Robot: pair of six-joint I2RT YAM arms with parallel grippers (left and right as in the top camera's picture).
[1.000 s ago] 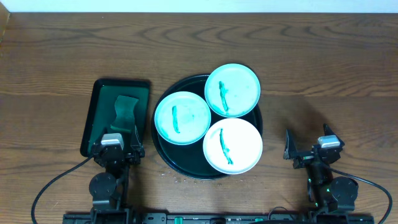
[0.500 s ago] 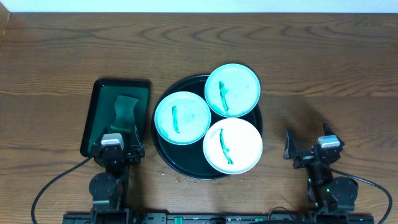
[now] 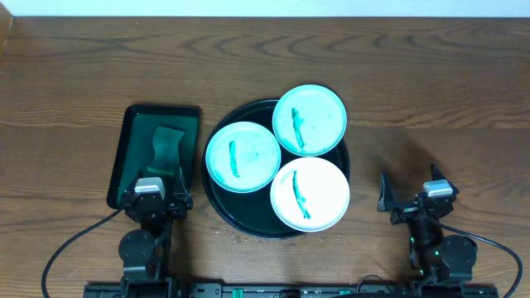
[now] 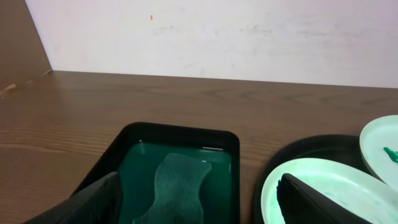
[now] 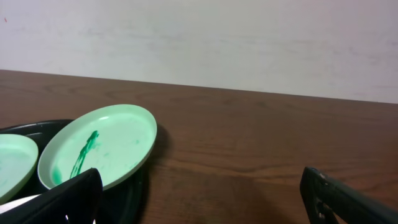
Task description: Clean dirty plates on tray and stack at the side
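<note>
Three pale turquoise plates lie on the round black tray (image 3: 222, 207), each with a dark green streak: a left plate (image 3: 243, 156), a far plate (image 3: 309, 119) overhanging the rim, and a near plate (image 3: 310, 193). My left gripper (image 3: 155, 197) is open and empty at the near edge, over the near end of the green tray. In the left wrist view its fingers (image 4: 199, 202) frame the sponge, and the right finger overlaps the left plate (image 4: 323, 186). My right gripper (image 3: 411, 199) is open and empty, right of the black tray. The right wrist view shows the far plate (image 5: 99, 146).
A rectangular dark green tray (image 3: 131, 132) with a green sponge (image 3: 168, 147) stands left of the black tray. Bare wooden table (image 3: 447, 108) lies to the right and far side. A pale wall (image 5: 199, 43) backs the table.
</note>
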